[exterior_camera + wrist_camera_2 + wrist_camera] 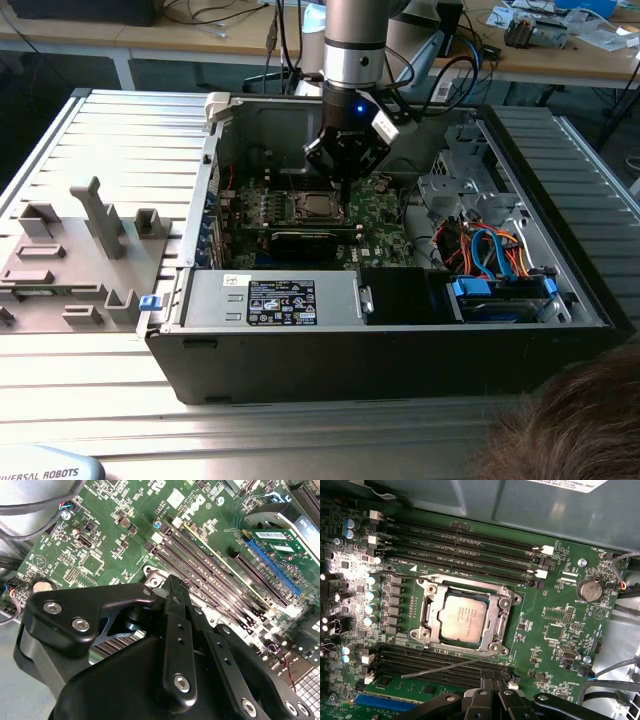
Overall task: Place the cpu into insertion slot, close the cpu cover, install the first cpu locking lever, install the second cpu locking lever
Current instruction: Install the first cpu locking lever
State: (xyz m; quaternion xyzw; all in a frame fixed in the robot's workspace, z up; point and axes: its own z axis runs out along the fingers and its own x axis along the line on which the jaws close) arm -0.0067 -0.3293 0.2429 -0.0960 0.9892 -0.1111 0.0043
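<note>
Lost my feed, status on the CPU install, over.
Tool low over the motherboard. cpu seated in the insertion slot, cpu cover down around it. One thin lever lying loose across the memory slots.

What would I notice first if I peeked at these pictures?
The black robot gripper hanging inside the open black computer case, just above the green circuit board. In the first wrist view, the small square silver-grey cpu sits in its socket under the thin silver metal cpu cover, with long black memory slots beside it.
</note>
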